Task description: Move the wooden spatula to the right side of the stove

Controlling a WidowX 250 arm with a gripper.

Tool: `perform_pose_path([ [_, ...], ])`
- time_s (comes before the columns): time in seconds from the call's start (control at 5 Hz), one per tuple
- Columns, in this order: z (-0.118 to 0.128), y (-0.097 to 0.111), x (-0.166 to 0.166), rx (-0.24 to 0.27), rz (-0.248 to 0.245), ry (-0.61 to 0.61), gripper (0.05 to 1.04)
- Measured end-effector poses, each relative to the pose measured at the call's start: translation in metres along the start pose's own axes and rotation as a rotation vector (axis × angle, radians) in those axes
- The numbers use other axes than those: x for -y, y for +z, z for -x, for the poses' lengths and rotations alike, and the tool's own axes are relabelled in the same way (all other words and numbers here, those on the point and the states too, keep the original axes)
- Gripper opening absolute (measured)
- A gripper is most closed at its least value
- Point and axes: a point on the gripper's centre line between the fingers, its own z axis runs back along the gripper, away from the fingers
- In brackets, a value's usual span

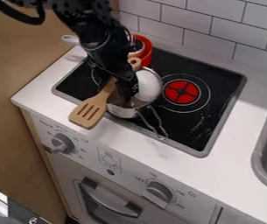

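Observation:
The gripper [124, 91] hangs point-down over the metal pot [121, 112] on the left part of the stove [216, 109]. The wooden spatula [89, 112] lies slantwise across the pot. Its slotted head juts out over the stove's front left edge, and its handle runs back toward the red container. The gripper covers the middle of the handle; whether it holds the spatula cannot be made out.
A rounded white object [149, 85] is at the pot's right side, and a wire handle [153, 123] sticks out forward. A red container [146, 53] stands behind. The red-marked burner [181, 92] lies to the right, before the sink [261, 151].

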Motion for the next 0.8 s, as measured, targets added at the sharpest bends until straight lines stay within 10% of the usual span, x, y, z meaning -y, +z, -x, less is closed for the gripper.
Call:
perform_pose_path([
  [0.2, 0.001, -0.001, 0.000, -0.004, 0.007, 0.007, 0.939],
  [0.6, 0.008, 0.002, 0.007, -0.037, 0.078, 0.070, 0.378],
  [0.8, 0.006, 0.010, 0.009, -0.033, 0.101, 0.091, 0.282],
])
